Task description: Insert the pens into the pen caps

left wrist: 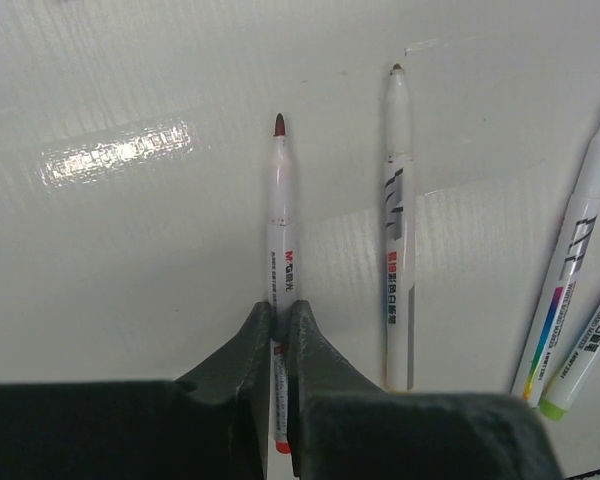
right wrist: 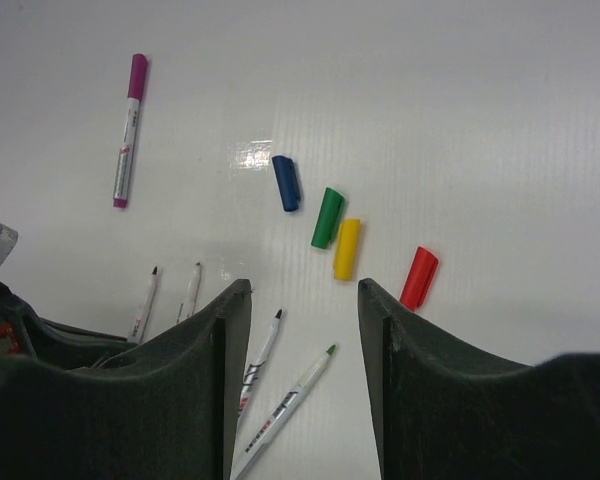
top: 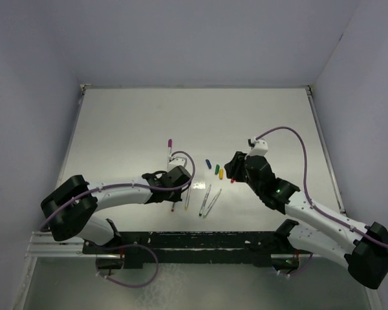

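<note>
Left end effector [left wrist: 280, 318] clamped on red pen [left wrist: 281, 225] near its tail. I expect it may pivot on lift and bump the neighbour pen [left wrist: 399, 220] at 3 o'clock. Right end effector [right wrist: 305, 292] apart.

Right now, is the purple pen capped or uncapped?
Capped: a fat purple cap covers one end of the purple pen, which lies apart from the other pens.

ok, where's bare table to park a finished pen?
Far half of the table, beyond the purple pen, is bare; also the stretch left of that pen to the table edge. Crowded: centre, around the caps and loose pens.
</note>
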`<state>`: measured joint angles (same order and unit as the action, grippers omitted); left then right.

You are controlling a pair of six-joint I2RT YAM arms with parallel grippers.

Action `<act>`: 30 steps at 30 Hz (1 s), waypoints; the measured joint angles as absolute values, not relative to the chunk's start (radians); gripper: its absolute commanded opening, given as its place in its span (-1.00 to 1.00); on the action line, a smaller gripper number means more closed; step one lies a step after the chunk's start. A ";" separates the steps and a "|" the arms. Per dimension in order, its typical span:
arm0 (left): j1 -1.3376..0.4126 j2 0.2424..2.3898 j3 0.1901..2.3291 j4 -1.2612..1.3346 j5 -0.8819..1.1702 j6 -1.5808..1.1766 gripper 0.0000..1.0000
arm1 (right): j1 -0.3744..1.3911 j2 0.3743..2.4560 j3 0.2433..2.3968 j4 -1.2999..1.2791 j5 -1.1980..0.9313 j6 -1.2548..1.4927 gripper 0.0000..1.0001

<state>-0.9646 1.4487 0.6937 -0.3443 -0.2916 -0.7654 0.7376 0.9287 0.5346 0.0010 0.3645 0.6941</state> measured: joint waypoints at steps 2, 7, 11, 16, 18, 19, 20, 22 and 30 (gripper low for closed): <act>-0.965 1.452 0.693 -0.331 -0.286 -0.764 -1.00 | 0.737 0.928 0.535 -0.004 0.366 0.697 -0.01; -0.964 1.469 0.694 -0.284 -0.273 -0.755 -1.00 | 0.738 0.938 0.548 -0.063 0.393 0.719 -0.14; -0.964 1.471 0.695 -0.268 -0.266 -0.738 -1.00 | 0.737 0.992 0.587 -0.153 0.440 0.755 -0.26; -0.964 1.446 0.691 -0.295 -0.248 -0.719 -1.00 | 0.734 1.097 0.624 -0.226 0.466 0.779 -0.37; -0.964 1.418 0.688 -0.337 -0.244 -0.712 -1.00 | 0.731 1.147 0.629 -0.239 0.467 0.784 -0.38; -0.965 1.399 0.688 -0.356 -0.243 -0.710 -1.00 | 0.730 1.164 0.630 -0.242 0.467 0.785 -0.38; -0.965 1.377 0.688 -0.369 -0.243 -0.704 -1.00 | 0.727 1.185 0.630 -0.243 0.467 0.785 -0.38; -0.965 1.330 0.688 -0.391 -0.246 -0.692 -1.00 | 0.719 1.223 0.630 -0.242 0.464 0.784 -0.38; -0.965 1.233 0.689 -0.428 -0.251 -0.660 -1.00 | 0.682 1.325 0.656 -0.217 0.449 0.782 -0.40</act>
